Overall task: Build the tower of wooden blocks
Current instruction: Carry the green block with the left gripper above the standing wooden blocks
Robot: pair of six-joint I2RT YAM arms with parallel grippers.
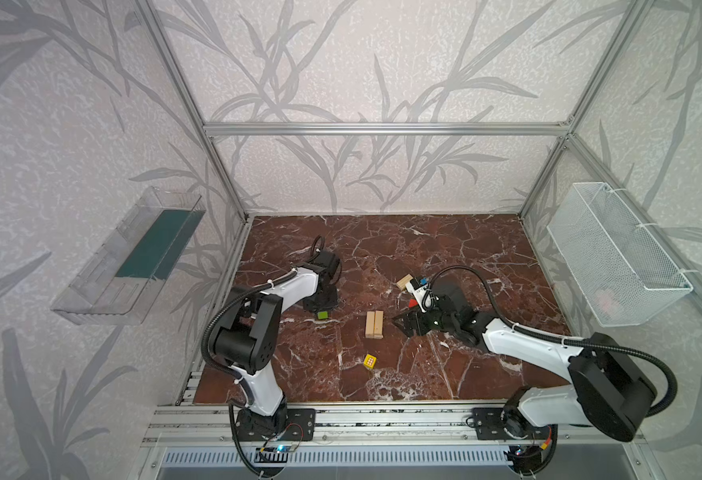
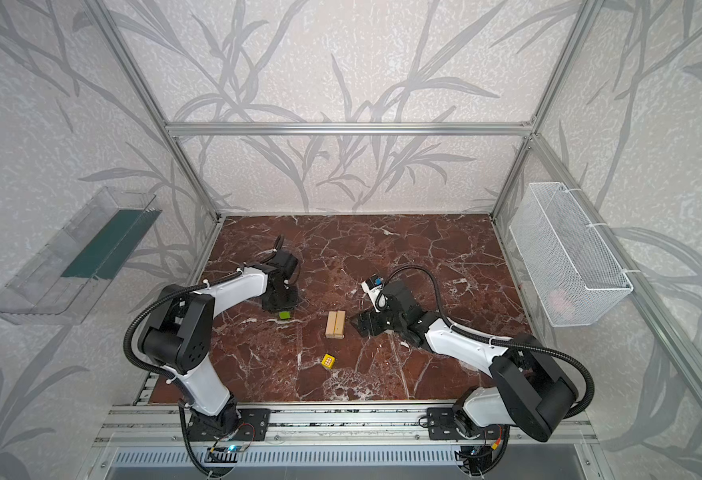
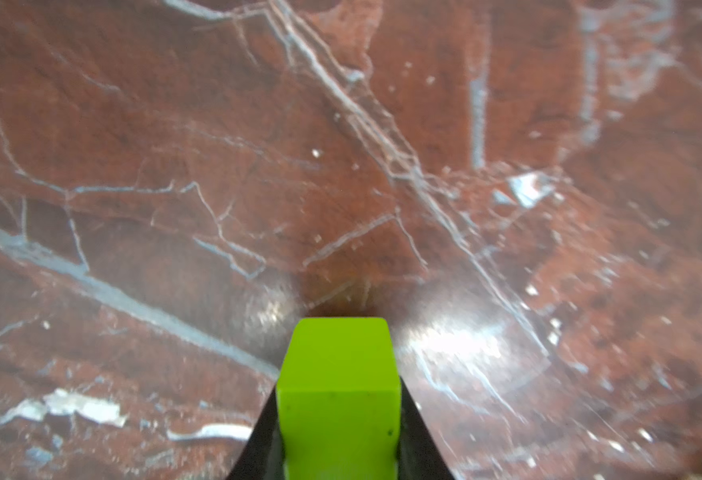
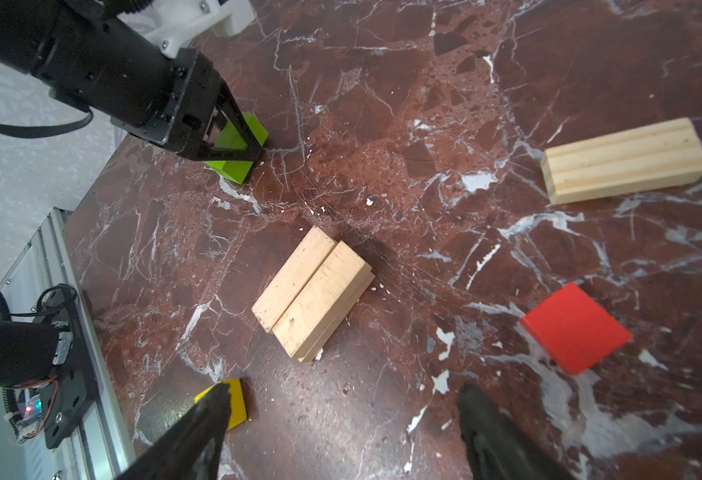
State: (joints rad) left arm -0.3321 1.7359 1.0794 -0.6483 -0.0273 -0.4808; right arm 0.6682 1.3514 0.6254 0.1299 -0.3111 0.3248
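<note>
While the left hand clamps the lime-green bar at the left of the desk, perhaps just touching the surface, the right hand hangs open and empty right of the tower mid-desk. Lift straight, carry right, set it square across the pale bars.

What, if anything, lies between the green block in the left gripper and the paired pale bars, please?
Nothing visible: only bare marble lies between the lime-green bar and the paired pale bars. The yellow cube sits off that line, and the open right gripper is beyond the pair.
</note>
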